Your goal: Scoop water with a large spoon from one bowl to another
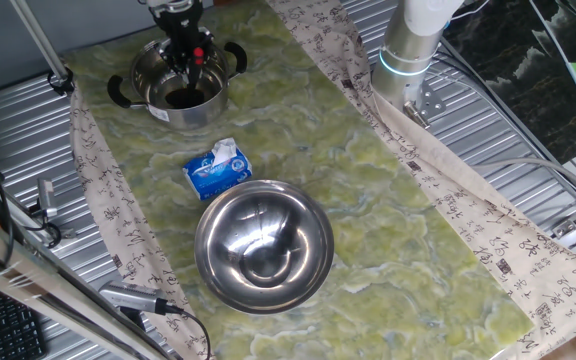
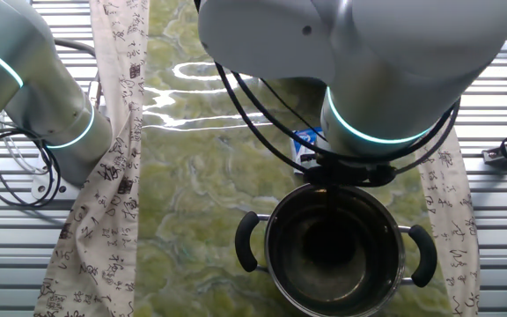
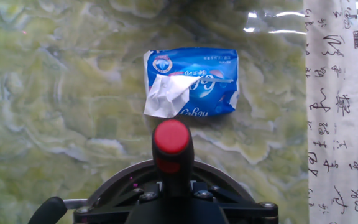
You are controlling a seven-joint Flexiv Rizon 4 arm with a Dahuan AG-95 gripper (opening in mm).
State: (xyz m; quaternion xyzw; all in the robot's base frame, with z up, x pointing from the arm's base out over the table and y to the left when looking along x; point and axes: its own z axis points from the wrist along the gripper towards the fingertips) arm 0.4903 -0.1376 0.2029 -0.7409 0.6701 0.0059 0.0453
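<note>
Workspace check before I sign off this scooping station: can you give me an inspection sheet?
Surface: green marbled mat with script-printed cloth edging, on ribbed metal.
Job's things: handled steel pot; large steel bowl; large spoon held over the pot. Water not discernible.
Clutter: tissue pack between pot and bowl.
Grippers: gripper shut on the spoon, above the pot.
Cables: black cables beside the arm base.
Surroundings: keyboard corner.
</note>
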